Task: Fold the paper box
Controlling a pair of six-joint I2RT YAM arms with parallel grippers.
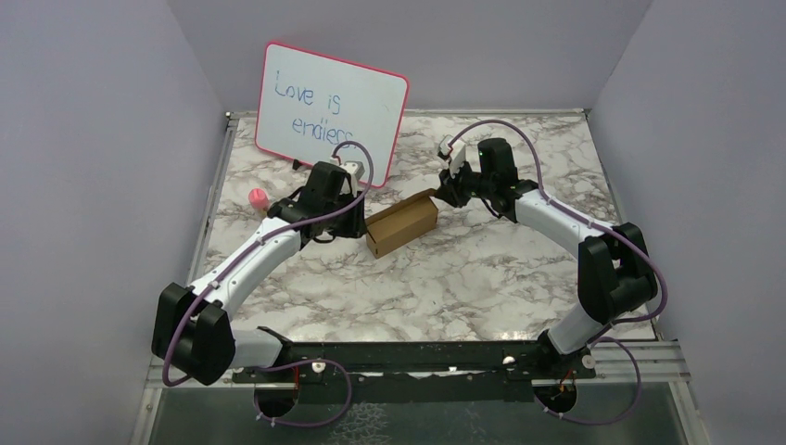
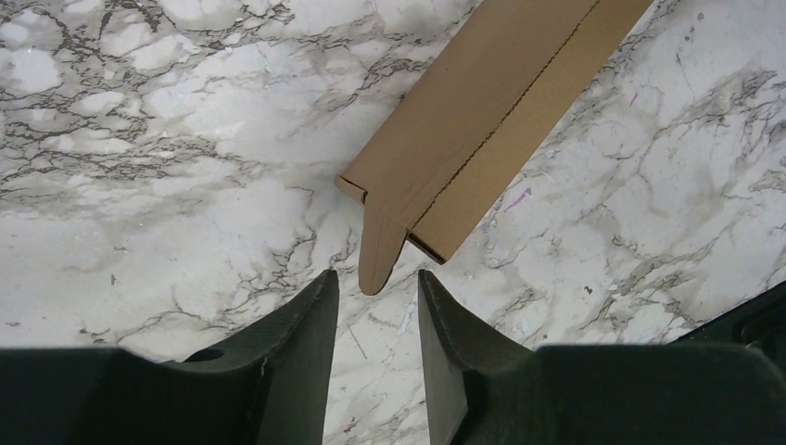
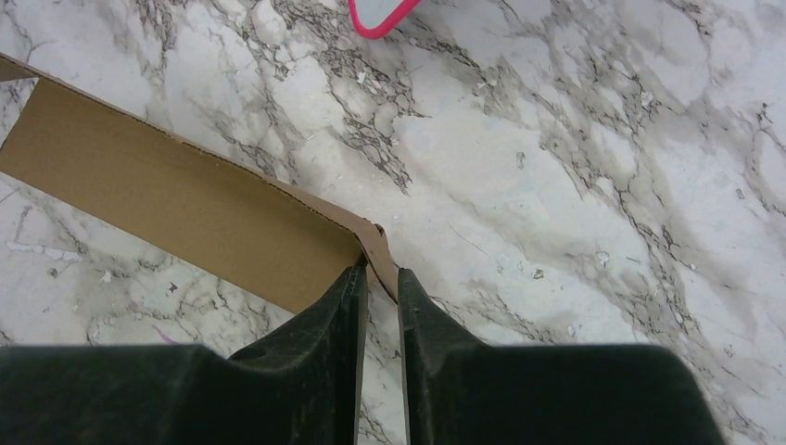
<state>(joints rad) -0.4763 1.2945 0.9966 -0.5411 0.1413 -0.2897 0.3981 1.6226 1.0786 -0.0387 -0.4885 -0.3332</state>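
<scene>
Top external view has the paper box (image 1: 401, 225) lying in the middle of the marble tabletop (image 1: 463, 278). It's already shaped into a long carton, with one arm at each end. That makes sense to me: both ends have flaps left to deal with, so each arm takes its own end.

On the left wrist cam, the left tool (image 2: 377, 275) is open with nothing between its fingers. It's lined up right behind the rounded tab (image 2: 378, 243) poking out of that end, but not touching it. My guess is it's aimed there to tuck the tab in.

The right tool (image 3: 381, 271) is nearly closed, with the corner of the end flap (image 3: 374, 239) sitting in the narrow gap at its tips. I can't tell if it's actually pinching the card or just straddling it. Either way, I'd say it's there to bend that flap and steady the box.

The pink-framed whiteboard (image 1: 331, 111) stands at the back, apart from all this.
</scene>
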